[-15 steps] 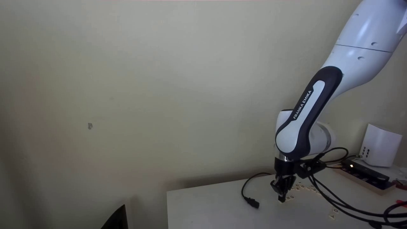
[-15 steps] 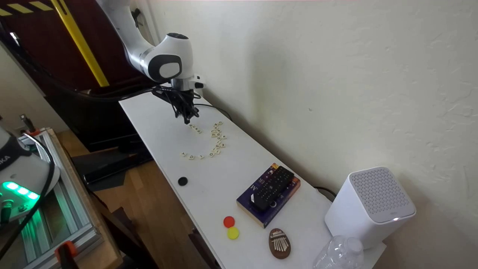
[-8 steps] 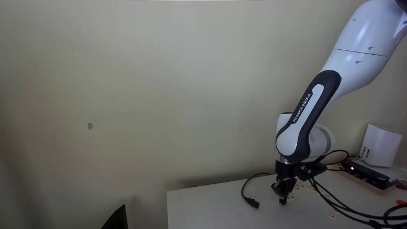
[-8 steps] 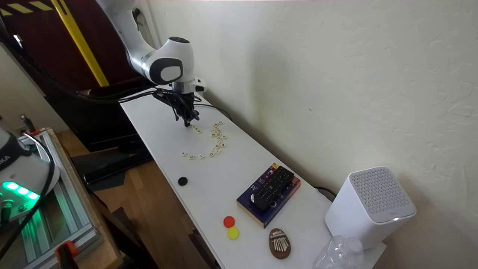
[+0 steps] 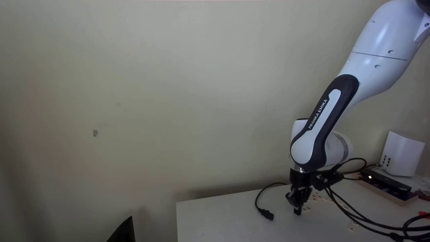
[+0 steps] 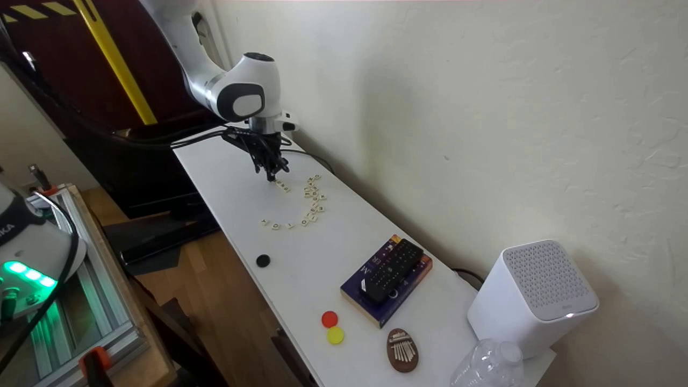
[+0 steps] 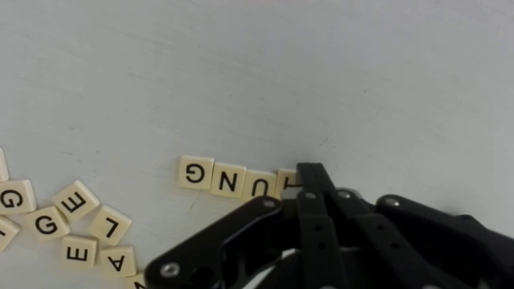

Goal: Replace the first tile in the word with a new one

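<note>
closed gripper (image 7: 310,167) hides one edge of the end tile (image 7: 285,179), tabletop (image 7: 281,76) beyond

Just below the wrist view's middle, cream tiles (image 7: 221,189) lie flat in a close row: inverted G tile (image 7: 196,172), N tile (image 7: 229,179), inverted U tile (image 7: 259,184), then a partly hidden tile (image 7: 284,179) rightmost. Other lettered tiles (image 7: 76,200) lie scattered lower left.

We find the desk (image 6: 301,279) smooth and satiny, faintly scuffed, and the letter tiles (image 7: 196,172) smooth with a low sheen. We see a smooth, glossy arm (image 5: 379,77), shiny metal screws (image 7: 170,269) on the matt jaws, a rough, matt wall (image 6: 484,107), a clear, glossy plastic bottle (image 6: 486,365), wood flooring (image 6: 215,285) and a metal rail (image 6: 118,344).
</note>
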Action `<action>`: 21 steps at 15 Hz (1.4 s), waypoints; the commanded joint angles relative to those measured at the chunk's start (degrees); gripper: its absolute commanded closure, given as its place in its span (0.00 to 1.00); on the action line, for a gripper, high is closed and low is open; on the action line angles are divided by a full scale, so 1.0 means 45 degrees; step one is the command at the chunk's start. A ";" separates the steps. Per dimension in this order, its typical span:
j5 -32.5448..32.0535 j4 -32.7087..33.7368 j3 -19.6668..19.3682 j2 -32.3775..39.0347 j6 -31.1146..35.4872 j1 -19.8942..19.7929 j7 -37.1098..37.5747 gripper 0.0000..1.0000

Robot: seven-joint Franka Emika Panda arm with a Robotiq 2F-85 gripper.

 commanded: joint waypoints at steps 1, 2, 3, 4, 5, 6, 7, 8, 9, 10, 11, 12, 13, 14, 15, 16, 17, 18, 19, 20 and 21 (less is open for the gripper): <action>-0.0355 0.0376 0.0081 0.0235 -0.0305 -0.0113 -0.0112 1.00; -0.0354 0.0392 0.0081 0.0243 -0.0305 -0.0117 -0.0123 1.00; -0.0350 0.0422 0.0089 0.0259 -0.0306 -0.0134 -0.0144 1.00; -0.0346 0.0446 0.0104 0.0279 -0.0316 -0.0148 -0.0166 1.00; -0.0349 0.0474 0.0112 0.0305 -0.0333 -0.0147 -0.0183 1.00; -0.0351 0.0488 0.0114 0.0321 -0.0355 -0.0140 -0.0191 1.00; -0.0354 0.0498 0.0110 0.0333 -0.0362 -0.0136 -0.0203 1.00; -0.0352 0.0495 0.0086 0.0334 -0.0368 -0.0129 -0.0193 1.00; -0.0318 0.0517 0.0101 0.0354 -0.0397 -0.0159 -0.0186 1.00; -0.0294 0.0559 0.0160 0.0400 -0.0405 -0.0217 -0.0238 1.00; -0.0282 0.0615 0.0186 0.0440 -0.0448 -0.0230 -0.0253 1.00; -0.0270 0.0697 0.0228 0.0491 -0.0517 -0.0251 -0.0285 1.00; -0.0225 0.0777 0.0332 0.0534 -0.0594 -0.0334 -0.0367 1.00; -0.0190 0.0864 0.0422 0.0571 -0.0683 -0.0397 -0.0437 1.00; -0.0177 0.0922 0.0464 0.0593 -0.0739 -0.0419 -0.0468 1.00; -0.0167 0.1021 0.0518 0.0633 -0.0833 -0.0452 -0.0514 1.00; -0.0155 0.1093 0.0570 0.0671 -0.0880 -0.0485 -0.0550 1.00; -0.0148 0.1185 0.0614 0.0721 -0.0919 -0.0506 -0.0575 1.00; -0.0143 0.1259 0.0644 0.0758 -0.0935 -0.0513 -0.0585 1.00; -0.0127 0.1344 0.0677 0.0798 -0.0974 -0.0519 -0.0588 1.00; -0.0153 0.1429 0.0616 0.0846 -0.0978 -0.0439 -0.0508 1.00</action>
